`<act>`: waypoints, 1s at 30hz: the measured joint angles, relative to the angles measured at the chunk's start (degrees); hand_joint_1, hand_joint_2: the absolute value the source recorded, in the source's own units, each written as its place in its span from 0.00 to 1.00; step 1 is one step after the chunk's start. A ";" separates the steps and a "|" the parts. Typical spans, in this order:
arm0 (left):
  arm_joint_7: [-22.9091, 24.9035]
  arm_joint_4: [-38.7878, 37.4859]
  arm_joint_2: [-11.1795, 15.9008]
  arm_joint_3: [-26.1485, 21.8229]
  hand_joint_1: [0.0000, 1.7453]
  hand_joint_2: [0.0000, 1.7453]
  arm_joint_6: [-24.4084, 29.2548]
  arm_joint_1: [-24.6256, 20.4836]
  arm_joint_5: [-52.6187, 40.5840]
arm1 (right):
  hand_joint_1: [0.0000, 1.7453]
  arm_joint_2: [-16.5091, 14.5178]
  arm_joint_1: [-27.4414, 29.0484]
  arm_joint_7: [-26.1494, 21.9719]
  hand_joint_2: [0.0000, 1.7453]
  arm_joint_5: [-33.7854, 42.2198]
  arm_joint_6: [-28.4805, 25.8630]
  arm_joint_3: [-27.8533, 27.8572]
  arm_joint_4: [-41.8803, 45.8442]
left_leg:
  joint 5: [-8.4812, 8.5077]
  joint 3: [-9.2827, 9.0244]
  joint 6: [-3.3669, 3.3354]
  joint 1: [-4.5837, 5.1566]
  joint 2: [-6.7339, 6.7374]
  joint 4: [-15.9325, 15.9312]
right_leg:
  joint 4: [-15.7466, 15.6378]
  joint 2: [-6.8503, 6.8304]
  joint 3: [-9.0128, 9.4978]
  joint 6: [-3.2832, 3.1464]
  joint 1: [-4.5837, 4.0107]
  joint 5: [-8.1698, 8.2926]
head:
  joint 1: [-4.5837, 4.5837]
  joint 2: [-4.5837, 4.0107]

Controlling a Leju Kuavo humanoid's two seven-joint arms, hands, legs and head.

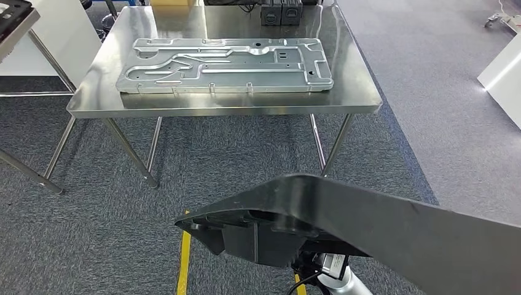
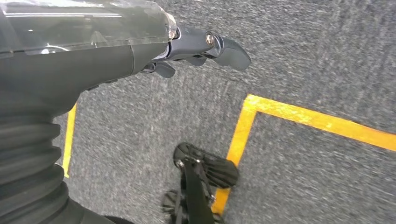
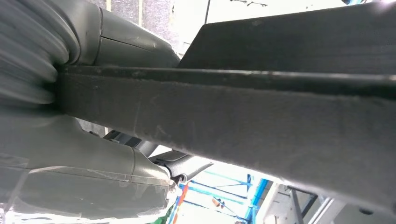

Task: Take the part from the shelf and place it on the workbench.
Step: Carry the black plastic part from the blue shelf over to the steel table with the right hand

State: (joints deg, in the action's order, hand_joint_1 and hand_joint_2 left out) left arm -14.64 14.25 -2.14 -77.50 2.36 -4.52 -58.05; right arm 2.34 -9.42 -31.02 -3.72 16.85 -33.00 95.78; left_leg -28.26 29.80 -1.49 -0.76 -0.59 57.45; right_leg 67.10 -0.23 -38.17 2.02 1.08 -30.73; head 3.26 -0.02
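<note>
Holding the black part [image 1: 368, 227] low in front of the body, well short of the workbench [image 1: 123, 101], carpet between. Right hand [image 3: 93, 154] clamped on one end of it, edge of the part wedged between thumb and palm cover in the right wrist view; fingers hidden behind the part, so depth of wrap unclear. Left hand [image 2: 201, 49] hanging over the carpet beside yellow floor tape [image 2: 299, 116], holding nothing, fingers loosely apart rather than curled in. Part long and flat, long axis running from lower right toward the centre of the head view, free end pointing left and slightly toward the bench, broad face tilted up. Risks, as a judgement: single-handed grip at one end means a long lever, so likely sag or twist in the hand while walking; possible slip if the pinch is only on the rim. Bench top already largely taken by the silver stamped plate [image 1: 224, 64], with two dark boxes [image 1: 281, 11] at the far edge, so little bare steel; likely landing on top of the plate or overhanging the near edge and tipping off. Leading end could also strike the bench rim if carried in too low.
</note>
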 joint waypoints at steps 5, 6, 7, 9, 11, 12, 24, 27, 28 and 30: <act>0.12 -0.01 0.05 0.00 0.00 1.00 0.03 -0.10 0.00 | 1.00 0.02 0.19 0.02 1.00 0.01 -0.08 0.12 -0.03 | -1.87 -2.15 2.01 -0.19 -0.25 0.92 | -7.94 -0.13 2.42 -1.77 -0.69 4.09 | -0.08 0.00; 0.15 -0.02 0.08 0.00 0.00 1.00 0.06 -0.12 0.00 | 1.00 -0.02 0.26 0.03 1.00 0.01 -0.12 0.15 0.04 | -2.07 -2.33 2.42 -0.31 -0.13 1.73 | -8.13 -0.05 3.15 -2.42 -0.76 4.33 | -0.11 0.00; 0.18 -0.02 0.07 0.00 0.00 1.00 0.08 -0.18 -0.01 | 1.00 -0.07 0.29 0.03 1.00 0.02 -0.17 0.17 0.11 | -2.47 -2.30 2.66 -0.42 -0.01 3.17 | -8.36 0.02 3.90 -3.01 -0.78 4.45 | -0.11 0.00; 0.19 -0.02 0.04 0.01 0.00 1.00 0.11 -0.43 -0.06 | 1.00 -0.19 0.32 0.02 1.00 0.01 -0.32 0.17 0.27 | -5.00 -0.17 2.67 -0.56 0.16 7.62 | -8.51 -0.08 5.15 -3.77 -0.91 4.15 | -0.10 0.00; 0.19 -0.02 0.04 0.01 0.00 1.00 0.11 -0.50 -0.11 | 1.00 -0.21 0.60 0.01 1.00 -0.10 -0.60 0.17 0.32 | -8.14 4.40 2.52 -0.50 0.18 14.29 | -8.50 -0.05 5.77 -4.16 -1.22 3.48 | -0.10 0.00; 0.20 -0.02 0.05 0.01 0.00 1.00 0.11 -0.42 -0.11 | 1.00 -0.21 0.81 0.00 1.00 -0.15 -0.74 0.17 0.32 | -8.81 6.49 2.46 -0.46 0.18 16.60 | -8.49 0.02 6.10 -4.26 -1.41 3.10 | -0.09 0.00; 0.04 0.00 0.30 0.00 0.00 1.00 0.15 -0.05 -0.11 | 1.00 -0.39 1.51 -0.11 1.00 -0.38 -0.93 0.19 0.73 | 2.51 2.16 -0.49 0.40 0.18 -0.17 | -4.10 0.28 8.07 -1.97 -1.82 -0.75 | -0.11 0.00; 0.01 0.00 0.28 0.00 0.00 1.00 0.14 -0.06 -0.04 | 1.00 -0.38 1.85 -0.10 1.00 -0.50 -0.95 0.20 0.74 | 1.63 1.08 -0.56 0.35 0.08 -0.51 | 4.88 0.28 1.18 -0.95 -0.95 -4.27 | -0.11 0.00; -0.02 0.00 0.26 0.00 0.00 1.00 0.13 0.01 0.05 | 1.00 -0.37 2.02 -0.09 1.00 -0.60 -0.95 0.20 0.74 | 1.20 0.70 -0.46 0.31 0.03 -0.50 | 5.87 0.27 -0.40 -0.64 -0.67 -4.33 | -0.11 0.00; -0.10 0.00 0.22 0.00 0.00 1.00 0.13 0.12 0.20 | 1.00 -0.37 2.25 -0.09 1.00 -0.83 -0.95 0.20 0.74 | 0.21 -0.51 -0.08 0.17 -0.09 -0.49 | 2.22 0.25 -0.64 -0.16 -0.20 -0.78 | -0.11 0.00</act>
State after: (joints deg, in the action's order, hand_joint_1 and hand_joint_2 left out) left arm -14.74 14.25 -1.92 -77.50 2.49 -4.40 -57.85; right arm 1.97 -7.17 -31.10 -4.54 15.91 -32.81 96.52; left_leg -28.05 29.29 -1.57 -0.59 -0.68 56.96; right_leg 69.32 0.02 -38.81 1.86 0.88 -31.52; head 3.15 -0.02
